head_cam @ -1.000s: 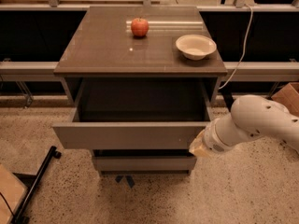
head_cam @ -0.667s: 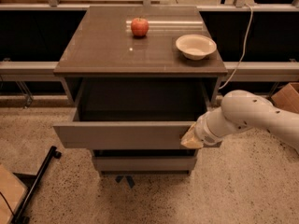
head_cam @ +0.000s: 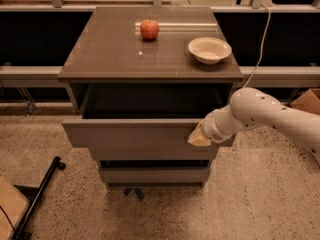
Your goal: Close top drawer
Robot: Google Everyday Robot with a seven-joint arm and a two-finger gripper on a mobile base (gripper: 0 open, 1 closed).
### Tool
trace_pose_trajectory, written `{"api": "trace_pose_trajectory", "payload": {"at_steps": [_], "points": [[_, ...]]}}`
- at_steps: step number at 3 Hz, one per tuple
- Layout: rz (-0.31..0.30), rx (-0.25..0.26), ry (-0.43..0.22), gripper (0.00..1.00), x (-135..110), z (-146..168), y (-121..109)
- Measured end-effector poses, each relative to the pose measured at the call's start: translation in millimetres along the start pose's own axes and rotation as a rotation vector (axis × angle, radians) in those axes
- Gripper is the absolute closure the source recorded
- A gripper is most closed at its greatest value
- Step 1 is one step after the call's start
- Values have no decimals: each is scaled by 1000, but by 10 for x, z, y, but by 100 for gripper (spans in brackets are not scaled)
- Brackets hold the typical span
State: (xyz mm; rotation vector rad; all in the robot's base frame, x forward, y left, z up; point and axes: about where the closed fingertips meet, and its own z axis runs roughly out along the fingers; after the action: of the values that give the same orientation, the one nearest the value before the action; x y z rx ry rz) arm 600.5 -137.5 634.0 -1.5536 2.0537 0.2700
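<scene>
Centrally, top drawer (head_cam: 135, 133) pulled partly out below brown cabinet top (head_cam: 110, 59), grey interior exposed. Gripper (head_cam: 198, 136) at right end of drawer front, touching it; grip state not discernible. Apple (head_cam: 149, 29) and white bowl (head_cam: 209, 50) on top, apart.

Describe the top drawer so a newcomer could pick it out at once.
Find the brown-topped cabinet holding an apple and bowl. The top drawer is the grey one directly beneath that top, with the pincer at its front on the bowl's side. Unlike the two grey fronts below, it stands pulled out.
</scene>
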Motion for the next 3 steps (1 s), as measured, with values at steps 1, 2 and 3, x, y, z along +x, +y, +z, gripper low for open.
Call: {"api": "trace_pose_trajectory", "payload": {"at_steps": [1,2,3], "points": [[-5,10,-15,100,-43,25,-90],[-4,55,-15,100,-67,104,-195],[-17,131,-48,100,-140,259,-507]]}}
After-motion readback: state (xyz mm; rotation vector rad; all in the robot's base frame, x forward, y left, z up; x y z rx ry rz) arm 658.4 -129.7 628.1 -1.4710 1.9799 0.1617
